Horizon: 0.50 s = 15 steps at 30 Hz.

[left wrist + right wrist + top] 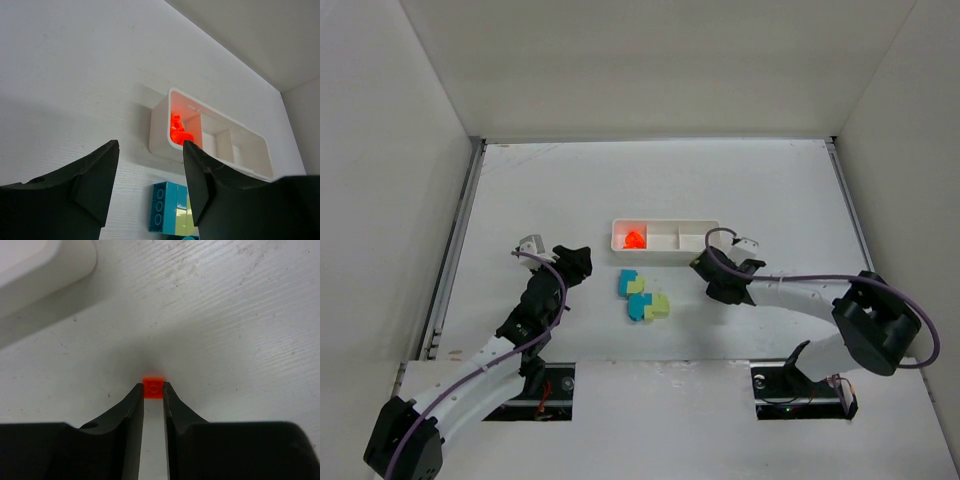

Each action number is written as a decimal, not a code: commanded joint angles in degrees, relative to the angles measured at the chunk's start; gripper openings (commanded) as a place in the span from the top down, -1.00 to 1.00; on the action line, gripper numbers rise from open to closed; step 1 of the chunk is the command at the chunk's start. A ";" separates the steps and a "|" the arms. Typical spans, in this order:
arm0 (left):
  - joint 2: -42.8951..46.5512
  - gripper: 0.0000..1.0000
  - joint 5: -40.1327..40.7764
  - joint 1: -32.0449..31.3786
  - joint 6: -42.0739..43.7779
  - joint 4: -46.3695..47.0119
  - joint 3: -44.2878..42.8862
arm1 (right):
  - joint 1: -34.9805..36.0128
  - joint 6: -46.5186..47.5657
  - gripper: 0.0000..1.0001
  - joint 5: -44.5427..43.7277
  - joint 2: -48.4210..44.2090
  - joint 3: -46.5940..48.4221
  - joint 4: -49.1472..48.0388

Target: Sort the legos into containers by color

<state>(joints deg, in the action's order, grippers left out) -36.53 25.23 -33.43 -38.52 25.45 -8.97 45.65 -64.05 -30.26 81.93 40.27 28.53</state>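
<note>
The white three-compartment tray [665,250] lies at the table's middle and holds orange-red legos [634,239] in its left compartment, which also show in the left wrist view [178,131]. Teal-blue and yellow-green legos [642,295] lie in a cluster in front of the tray. My right gripper [153,388] is shut on a small orange-red lego [153,389] at its fingertips, low over the table just right of the tray's front corner [45,270]. My left gripper [150,160] is open and empty, left of the cluster, facing the tray [160,127] and a teal-blue lego [169,207].
White enclosure walls stand around the table. The tray's middle and right compartments [695,238] look empty. Bare table lies behind the tray and to both sides.
</note>
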 commanded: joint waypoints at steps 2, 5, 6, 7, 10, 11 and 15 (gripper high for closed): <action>0.32 -0.03 -0.36 -0.01 -0.50 1.09 0.27 | 1.41 0.24 0.61 -0.68 1.30 0.86 1.26; 0.06 -0.03 -0.36 0.16 -0.50 1.18 0.36 | 3.43 0.07 0.65 -2.60 -1.41 0.68 1.43; -0.29 -0.03 -0.36 0.25 -0.41 1.27 0.36 | 4.31 0.15 0.65 -3.57 -2.73 0.86 1.87; -0.55 -0.03 -0.36 0.34 -0.41 1.35 0.36 | 5.19 0.16 0.65 -4.01 -3.96 1.47 2.66; -1.34 -0.03 -0.27 0.52 -0.32 1.62 0.27 | 8.44 2.43 0.65 -4.46 -6.26 5.50 3.11; -1.70 -0.03 -0.19 0.52 -0.32 1.79 0.27 | 9.40 4.18 0.65 -4.28 -6.08 7.43 2.06; -3.19 -0.03 -0.10 1.39 -0.15 2.14 0.27 | 12.22 13.49 0.64 -3.75 0.14 17.80 -6.19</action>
<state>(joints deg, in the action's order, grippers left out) -39.05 25.21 -32.84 -38.61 25.47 -8.97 56.36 -57.91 -32.67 79.15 50.52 30.41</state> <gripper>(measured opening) 0.513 0.229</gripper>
